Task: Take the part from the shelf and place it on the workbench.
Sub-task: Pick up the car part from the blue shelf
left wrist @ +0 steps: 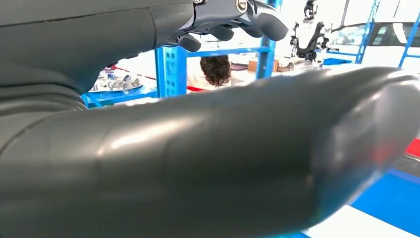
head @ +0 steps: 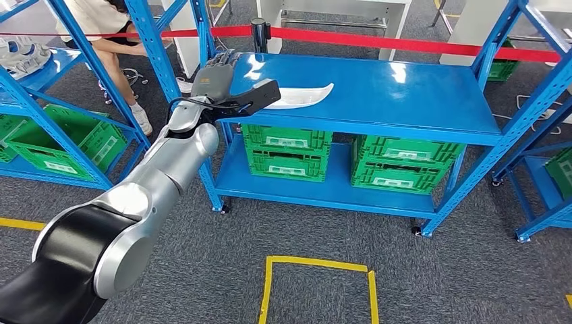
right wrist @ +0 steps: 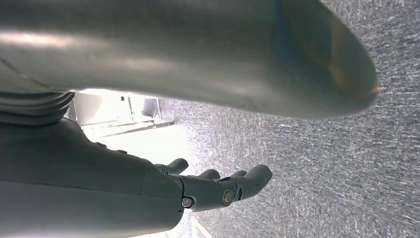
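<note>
Our blue shelf (head: 405,101) carries the white curved part (head: 303,96) on its top level, long axis running across the shelf, left to right. Our left robot hand (head: 226,81) hovers at the part's left end, fingers spread and holding nothing, thumb reaching toward it; we cannot tell whether it touches. Our right robot hand (right wrist: 218,186) hangs over the carpet, fingers loosely apart, so the left is nearer. Green crates (head: 287,152) sit below; nothing blocks the reach.
</note>
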